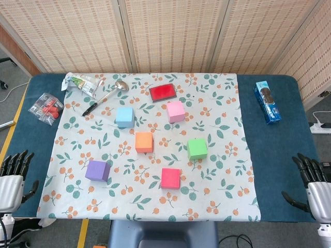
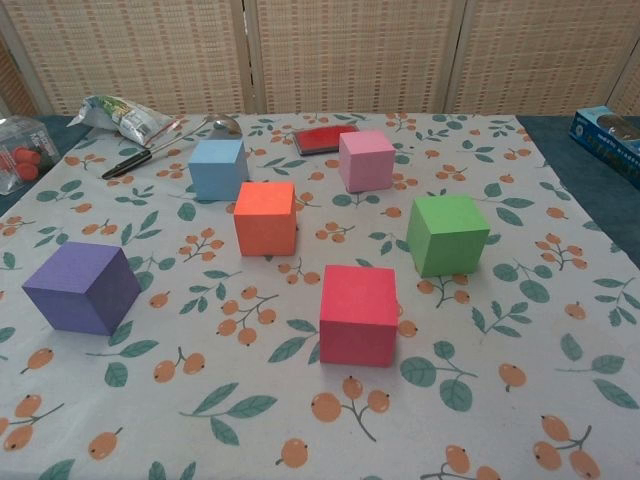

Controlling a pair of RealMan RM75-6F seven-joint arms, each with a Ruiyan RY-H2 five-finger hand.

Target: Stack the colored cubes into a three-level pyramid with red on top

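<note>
Six cubes stand apart on the floral cloth [image 1: 222, 129], none stacked. The red cube [image 1: 170, 178] [image 2: 358, 314] is nearest me, the purple cube [image 1: 97, 170] [image 2: 83, 287] at front left and the green cube [image 1: 197, 149] [image 2: 447, 234] to the right. In the middle is the orange cube [image 1: 144, 142] [image 2: 265, 217], with the light blue cube [image 1: 124, 117] [image 2: 217, 168] and the pink cube [image 1: 176, 111] [image 2: 365, 160] behind it. My left hand [image 1: 14, 178] and right hand [image 1: 313, 186] are raised above the table's near corners, fingers apart, holding nothing. Neither hand shows in the chest view.
A flat red box [image 1: 163, 92] [image 2: 323, 139] lies behind the cubes. A ladle [image 1: 106, 96], a crumpled packet [image 1: 80, 82] and a clear bag of red items [image 1: 46, 108] sit at the back left. A blue box [image 1: 267, 102] lies at the right.
</note>
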